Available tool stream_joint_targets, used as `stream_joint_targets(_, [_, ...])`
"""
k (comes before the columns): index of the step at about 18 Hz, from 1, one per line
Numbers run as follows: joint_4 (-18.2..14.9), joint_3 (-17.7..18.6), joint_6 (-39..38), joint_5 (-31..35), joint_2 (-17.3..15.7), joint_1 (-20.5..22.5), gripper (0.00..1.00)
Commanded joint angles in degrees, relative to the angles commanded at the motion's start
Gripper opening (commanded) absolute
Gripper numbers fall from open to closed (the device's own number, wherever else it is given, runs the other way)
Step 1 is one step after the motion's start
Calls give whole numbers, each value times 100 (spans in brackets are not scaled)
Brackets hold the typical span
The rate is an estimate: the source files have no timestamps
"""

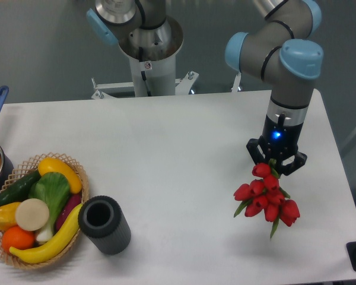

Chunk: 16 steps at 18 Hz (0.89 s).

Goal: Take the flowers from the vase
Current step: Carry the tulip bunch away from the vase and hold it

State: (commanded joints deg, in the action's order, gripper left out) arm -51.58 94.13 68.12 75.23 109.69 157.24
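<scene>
The hand (276, 167) was closed on the flowers (267, 197), holding them well apart from the empty vase (104, 224). The pick looked done; next, a steady hold.

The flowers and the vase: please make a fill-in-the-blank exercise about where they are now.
1. The vase stands beside the basket and holds ____ flowers.
2. The flowers hang under the gripper, and their colour is ____.
3. The vase is on the ____ side of the picture.
4. The long fruit at the basket's front rim is a ____.

Missing words: no; red; left; banana
</scene>
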Motion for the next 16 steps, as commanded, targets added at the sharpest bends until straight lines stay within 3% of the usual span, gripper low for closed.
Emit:
stream_joint_targets(5, [-308,-52,44,984,-70,-210,20])
stream_joint_targets(16, [-317,-123,0,1090,-62,-290,19])
